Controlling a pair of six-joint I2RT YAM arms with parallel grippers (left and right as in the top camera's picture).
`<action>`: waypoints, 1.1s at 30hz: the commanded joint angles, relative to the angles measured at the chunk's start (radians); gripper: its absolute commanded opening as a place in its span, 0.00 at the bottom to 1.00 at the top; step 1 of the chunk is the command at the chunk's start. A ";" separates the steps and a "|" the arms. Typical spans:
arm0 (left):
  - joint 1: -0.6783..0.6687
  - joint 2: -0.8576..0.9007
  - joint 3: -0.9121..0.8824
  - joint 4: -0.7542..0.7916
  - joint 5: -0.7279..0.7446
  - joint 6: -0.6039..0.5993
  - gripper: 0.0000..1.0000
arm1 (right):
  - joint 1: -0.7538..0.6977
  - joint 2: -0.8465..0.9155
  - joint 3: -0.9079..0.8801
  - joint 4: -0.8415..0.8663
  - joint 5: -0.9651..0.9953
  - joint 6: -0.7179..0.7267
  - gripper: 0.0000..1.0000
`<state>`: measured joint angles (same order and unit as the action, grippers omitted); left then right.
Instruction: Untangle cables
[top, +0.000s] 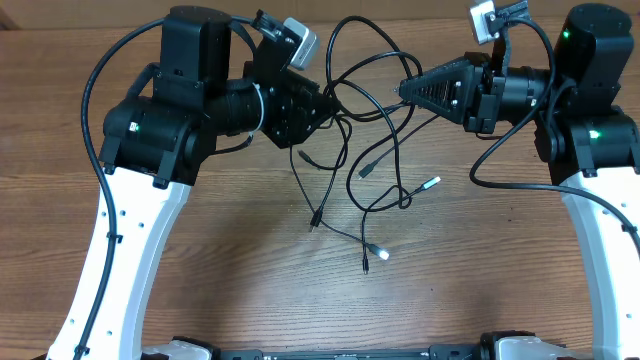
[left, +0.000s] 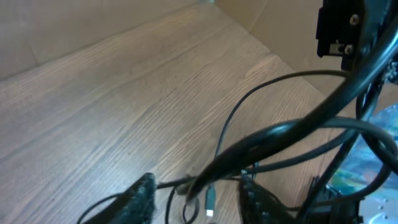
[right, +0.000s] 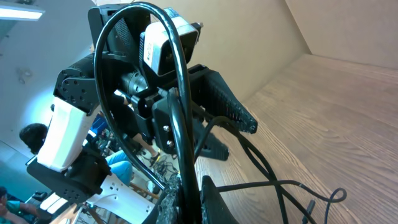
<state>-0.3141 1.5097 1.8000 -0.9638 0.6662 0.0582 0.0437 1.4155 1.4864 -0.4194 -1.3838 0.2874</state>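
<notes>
Cables (top: 350, 117) hang tangled above the counter (top: 250, 260). Right end effector (top: 405, 88) is clamped on one, left end effector (left: 198, 196) has jaws apart around another. Pull too hard from here and the knot probably cinches tighter, or a cable slips free.

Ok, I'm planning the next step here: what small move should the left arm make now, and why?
Probably close the left gripper on the stretch of the cables that crosses between its open fingers. The right gripper is shut on another stretch, so a second hold would likely let the two arms draw the tangle apart.
</notes>
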 joint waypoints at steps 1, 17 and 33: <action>-0.016 0.024 0.015 0.012 0.015 0.010 0.35 | -0.004 -0.031 0.013 0.007 -0.024 0.001 0.04; -0.025 0.050 0.015 0.010 0.015 0.006 0.04 | -0.006 -0.030 0.013 0.006 0.004 0.001 0.04; 0.233 0.027 0.015 -0.134 0.044 -0.088 0.04 | -0.102 -0.027 0.013 -0.182 0.153 -0.079 0.04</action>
<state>-0.1558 1.5551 1.8000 -1.0893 0.6891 0.0277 -0.0162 1.4143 1.4864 -0.6022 -1.2427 0.2390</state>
